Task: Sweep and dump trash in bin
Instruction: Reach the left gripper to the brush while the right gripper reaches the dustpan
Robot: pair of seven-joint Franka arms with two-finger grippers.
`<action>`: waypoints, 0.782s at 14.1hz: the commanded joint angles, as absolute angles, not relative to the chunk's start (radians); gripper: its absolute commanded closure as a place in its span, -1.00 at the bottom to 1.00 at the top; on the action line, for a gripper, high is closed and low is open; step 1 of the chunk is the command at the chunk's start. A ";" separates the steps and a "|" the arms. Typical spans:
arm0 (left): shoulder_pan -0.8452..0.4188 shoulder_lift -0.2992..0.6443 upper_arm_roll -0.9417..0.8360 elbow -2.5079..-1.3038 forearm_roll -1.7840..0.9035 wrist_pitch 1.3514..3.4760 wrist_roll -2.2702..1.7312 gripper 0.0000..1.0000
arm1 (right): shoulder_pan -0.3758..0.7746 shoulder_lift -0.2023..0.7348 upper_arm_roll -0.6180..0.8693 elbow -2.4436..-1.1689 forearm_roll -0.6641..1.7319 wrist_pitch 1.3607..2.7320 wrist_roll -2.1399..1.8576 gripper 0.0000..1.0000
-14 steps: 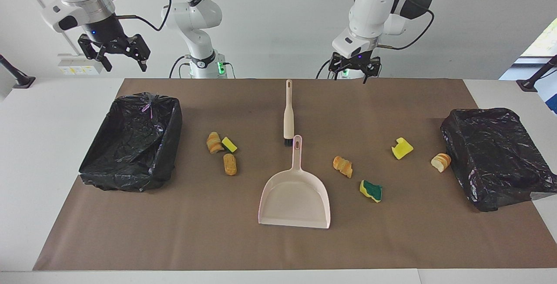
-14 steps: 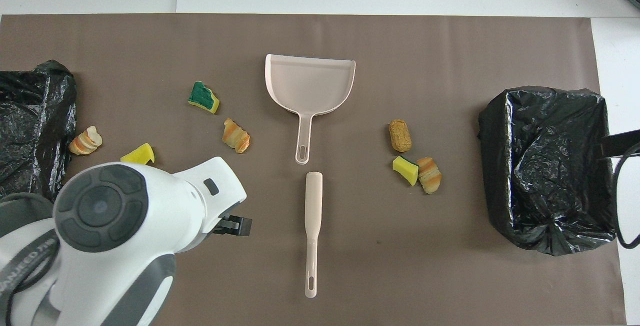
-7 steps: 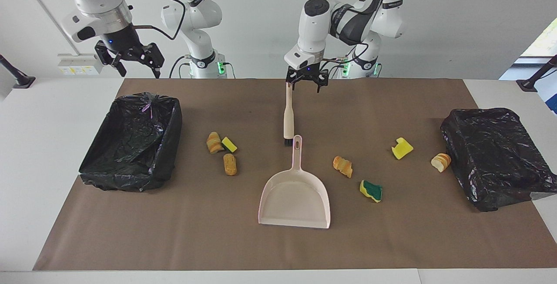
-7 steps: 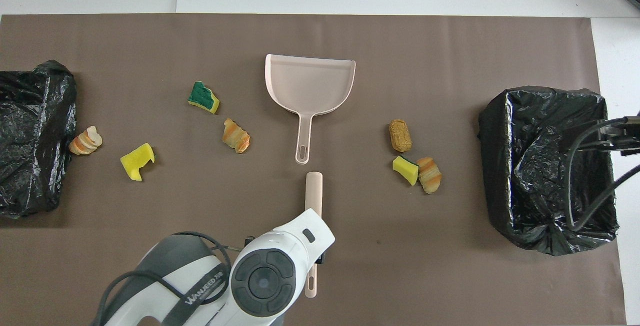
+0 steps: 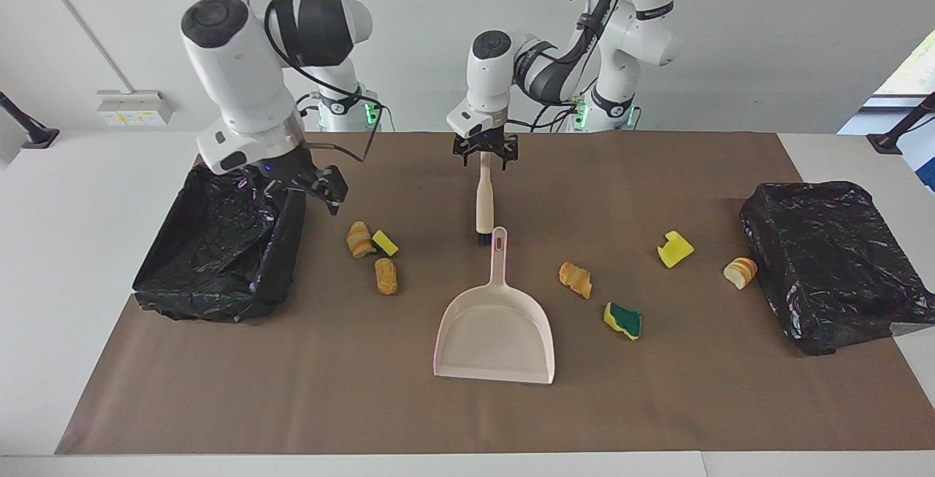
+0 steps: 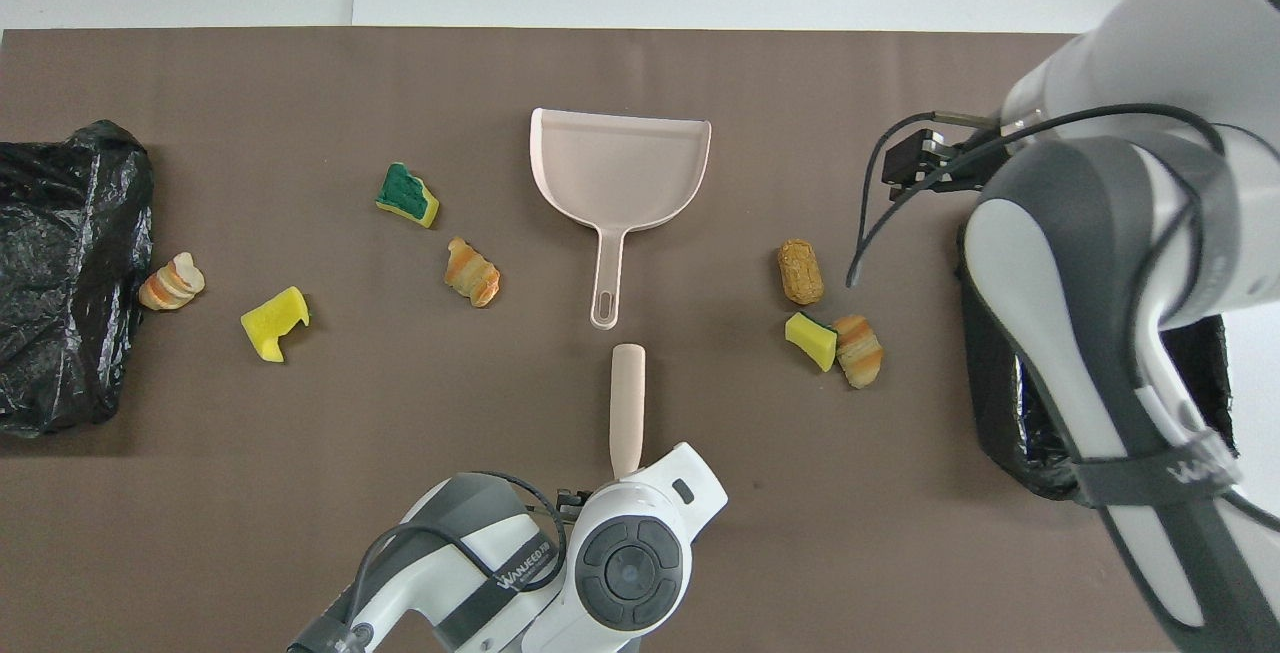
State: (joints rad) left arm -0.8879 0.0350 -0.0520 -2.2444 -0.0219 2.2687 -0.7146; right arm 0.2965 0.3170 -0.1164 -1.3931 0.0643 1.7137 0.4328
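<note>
**Both arms have come down – sweeping not yet begun**

At the right arm's end stands a black-lined bin point(image 5: 219, 272); the right gripper point(image 5: 313, 191), high over the table edge a second ago, now hangs with open jaws and nothing in them over the bin's wall nearest the trash. Three scraps point(image 5: 376, 254) lie clustered beside that bin, the tan chunk point(image 5: 385, 276) lying lengthwise toward the robots. The left gripper point(image 5: 483, 153) has swung across over the middle of the brush point(image 5: 483, 199) – whether it has clamped yet I cannot tell. The brush runs lengthwise away from the robots, its bristles pointing at the handle of the empty dustpan point(image 5: 494, 331). Four more scraps point(image 5: 623, 320) lie scattered toward the second bin point(image 5: 825, 265). A brush pickup looks imminent.
</note>
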 commanded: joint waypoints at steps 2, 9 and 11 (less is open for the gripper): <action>-0.905 0.032 -0.032 -2.241 -0.029 2.238 -0.712 0.47 | 0.334 0.483 -0.062 -1.255 0.165 1.802 0.629 -1.00; -0.885 -0.003 -0.018 -2.212 -0.029 2.054 -0.710 1.00 | 0.500 0.673 -0.043 -1.210 0.190 1.967 0.729 -1.00; -0.809 -0.014 -0.020 -2.212 -0.029 2.010 -0.709 1.00 | 0.531 0.673 -0.037 -1.215 0.184 1.954 0.730 -1.00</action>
